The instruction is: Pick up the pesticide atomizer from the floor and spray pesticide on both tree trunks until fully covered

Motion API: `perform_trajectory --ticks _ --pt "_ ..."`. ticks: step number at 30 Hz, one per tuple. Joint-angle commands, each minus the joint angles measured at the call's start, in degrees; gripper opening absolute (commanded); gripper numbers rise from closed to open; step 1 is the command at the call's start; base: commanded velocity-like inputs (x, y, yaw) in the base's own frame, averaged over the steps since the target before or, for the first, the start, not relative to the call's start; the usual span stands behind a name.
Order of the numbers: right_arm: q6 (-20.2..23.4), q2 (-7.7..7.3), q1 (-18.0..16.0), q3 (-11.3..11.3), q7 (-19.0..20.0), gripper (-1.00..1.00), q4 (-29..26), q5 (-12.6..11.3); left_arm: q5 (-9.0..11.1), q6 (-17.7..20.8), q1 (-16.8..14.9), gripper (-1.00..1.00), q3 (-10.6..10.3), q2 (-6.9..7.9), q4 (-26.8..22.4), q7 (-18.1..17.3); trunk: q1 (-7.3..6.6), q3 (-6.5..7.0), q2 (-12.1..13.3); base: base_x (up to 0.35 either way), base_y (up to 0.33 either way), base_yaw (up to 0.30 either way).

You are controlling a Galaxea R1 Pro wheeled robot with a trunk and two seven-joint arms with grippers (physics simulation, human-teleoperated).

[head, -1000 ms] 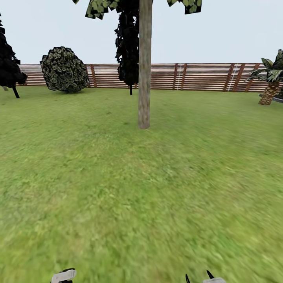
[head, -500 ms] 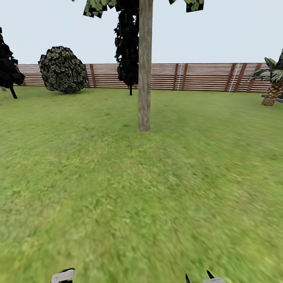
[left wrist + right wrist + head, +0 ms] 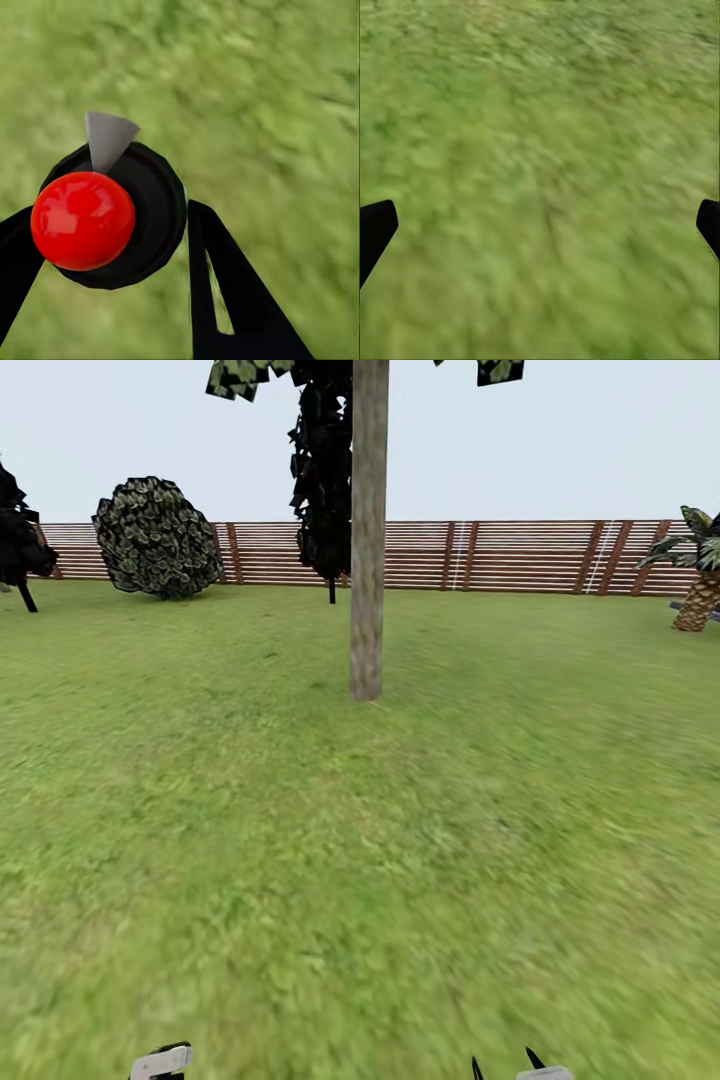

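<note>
In the left wrist view, the pesticide atomizer [image 3: 150, 217], a black round body with a red ball top and a grey nozzle, sits between the black fingers of my left gripper [image 3: 112, 225], which is shut on it above the grass. My right gripper [image 3: 540, 225] hangs open over bare lawn, its fingertips far apart. In the head view, one tree stands straight ahead in the garden. Its pale mottled tree trunk [image 3: 367, 560] rises from the grass to leaves at the picture's top. The right gripper's dark tips [image 3: 505, 1068] and a grey piece [image 3: 160, 1062] on the left poke in at the bottom edge.
Green lawn [image 3: 360, 880] stretches from me to the trunk. Behind it stands a black column-shaped tree [image 3: 322, 480], with a round bush [image 3: 155, 538] at the back left and a palm [image 3: 700, 595] at the far right. A brown slat fence [image 3: 500, 556] closes the far side.
The whole head view has shifted: the trunk's base sits lower and the bush and palm have slid outward, so the camera has moved closer. Both grippers keep their places.
</note>
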Motion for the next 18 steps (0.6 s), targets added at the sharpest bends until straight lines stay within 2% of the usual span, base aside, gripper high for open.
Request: perform_trajectory --ticks 1,18 --pt "-0.14 -0.04 -0.03 0.24 -0.01 1.0 0.03 -0.06 0.61 -0.22 -0.04 -1.0 -0.35 0.05 0.05 -0.17 0.02 -0.05 -0.02 0.34 -0.07 0.0" --pt "-0.14 -0.04 -0.03 0.24 -0.05 1.0 0.03 -0.08 0.63 -0.22 -0.04 -1.0 -0.35 0.05 0.05 -0.17 0.02 -0.05 -0.02 0.34 -0.073 0.0"
